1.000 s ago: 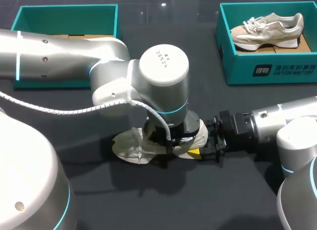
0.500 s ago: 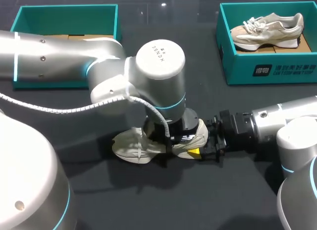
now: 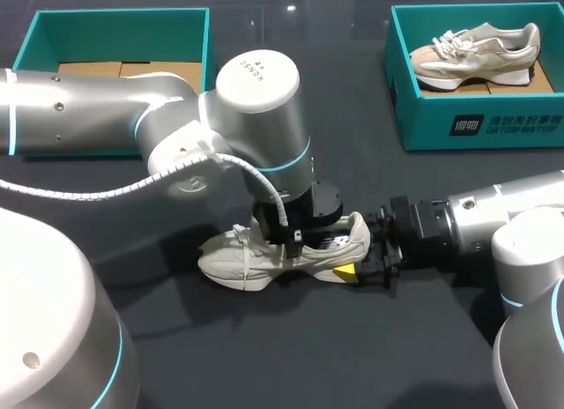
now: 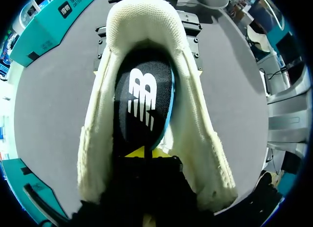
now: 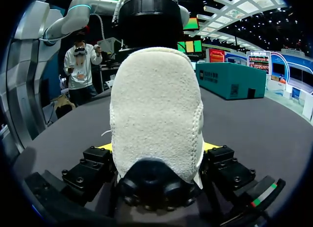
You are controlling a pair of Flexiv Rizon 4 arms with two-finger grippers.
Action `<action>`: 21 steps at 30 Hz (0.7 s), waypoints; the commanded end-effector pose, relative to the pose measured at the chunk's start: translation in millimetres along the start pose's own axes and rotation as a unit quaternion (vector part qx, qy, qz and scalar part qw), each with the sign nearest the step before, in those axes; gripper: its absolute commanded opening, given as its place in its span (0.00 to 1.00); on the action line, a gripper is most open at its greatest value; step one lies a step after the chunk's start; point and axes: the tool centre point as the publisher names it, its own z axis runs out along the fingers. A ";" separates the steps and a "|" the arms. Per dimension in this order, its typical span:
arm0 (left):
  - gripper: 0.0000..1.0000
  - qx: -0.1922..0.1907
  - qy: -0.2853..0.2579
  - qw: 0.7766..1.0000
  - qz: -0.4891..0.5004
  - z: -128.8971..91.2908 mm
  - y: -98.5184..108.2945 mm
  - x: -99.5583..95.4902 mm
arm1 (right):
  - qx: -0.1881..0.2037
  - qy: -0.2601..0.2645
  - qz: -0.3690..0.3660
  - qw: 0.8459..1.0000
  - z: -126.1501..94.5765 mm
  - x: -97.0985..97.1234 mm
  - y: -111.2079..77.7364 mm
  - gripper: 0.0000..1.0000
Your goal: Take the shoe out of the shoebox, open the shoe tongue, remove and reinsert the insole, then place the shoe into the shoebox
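A cream sneaker [image 3: 264, 255] lies on the dark table, toe toward my left side. My left gripper [image 3: 295, 233] reaches down into its opening. In the left wrist view the yellow tips of that gripper [image 4: 145, 152] are pressed together on the black insole [image 4: 142, 97], whose blue edge shows along one side. My right gripper [image 3: 359, 257] comes in level from the right. Its fingers [image 5: 100, 163] press both sides of the sneaker's heel [image 5: 156, 104], so it is shut on the sneaker. The open teal shoebox [image 3: 119, 26] at the back left holds no shoe.
A second teal box [image 3: 480, 127] stands at the back right with another cream sneaker [image 3: 476, 49] inside. My left arm spans the table's left half and hides the left box's front wall. Bare dark table lies in front of the sneaker.
My left arm has shifted slightly at the same height, and its fingers have closed. The sneaker, partly hidden under it before, now shows more. The right arm has kept still.
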 end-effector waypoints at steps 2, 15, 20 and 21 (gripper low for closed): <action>0.00 0.007 0.003 1.000 0.001 5.7 -0.2 -15.9 | 0.003 0.001 0.000 1.000 6.1 0.7 -1.2 0.00; 0.00 0.108 0.058 0.992 0.014 -17.9 10.3 -5.2 | 0.003 0.001 0.000 1.000 6.1 0.7 -1.2 0.00; 0.00 0.125 0.060 0.990 0.023 -26.3 11.7 -0.5 | 0.003 0.001 0.000 1.000 6.1 0.7 -1.2 0.00; 0.00 0.130 0.061 0.989 0.028 -28.8 11.2 0.8 | 0.003 0.001 0.000 1.000 6.1 0.7 -1.2 0.00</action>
